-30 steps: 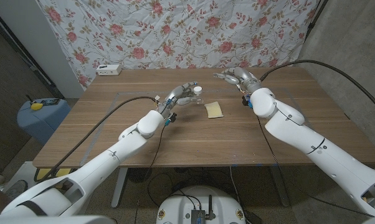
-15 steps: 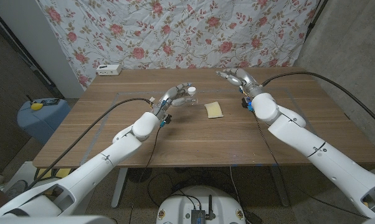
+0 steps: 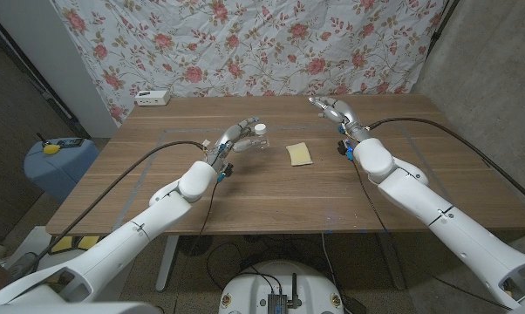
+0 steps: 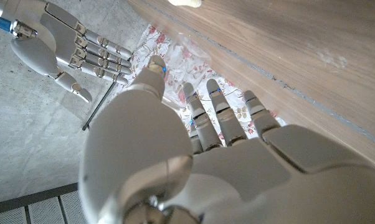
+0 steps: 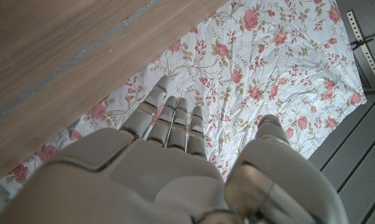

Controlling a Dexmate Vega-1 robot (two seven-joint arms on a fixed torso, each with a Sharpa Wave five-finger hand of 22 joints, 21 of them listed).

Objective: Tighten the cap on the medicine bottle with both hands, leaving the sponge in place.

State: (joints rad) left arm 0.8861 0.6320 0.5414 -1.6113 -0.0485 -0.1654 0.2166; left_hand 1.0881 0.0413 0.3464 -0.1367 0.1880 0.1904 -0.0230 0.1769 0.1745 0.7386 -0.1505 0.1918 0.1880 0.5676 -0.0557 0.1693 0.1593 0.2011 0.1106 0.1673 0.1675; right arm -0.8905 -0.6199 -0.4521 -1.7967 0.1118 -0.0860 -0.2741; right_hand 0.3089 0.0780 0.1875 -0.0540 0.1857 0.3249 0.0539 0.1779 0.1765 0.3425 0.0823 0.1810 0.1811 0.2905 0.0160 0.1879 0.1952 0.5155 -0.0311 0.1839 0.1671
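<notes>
Left robot hand around medicine bottle

From my head view the left hand covers part of the medicine bottle; I can't judge my grip.

I log: white box, table's far left corner | floral cloth behind | blue bin, floor left
</notes>
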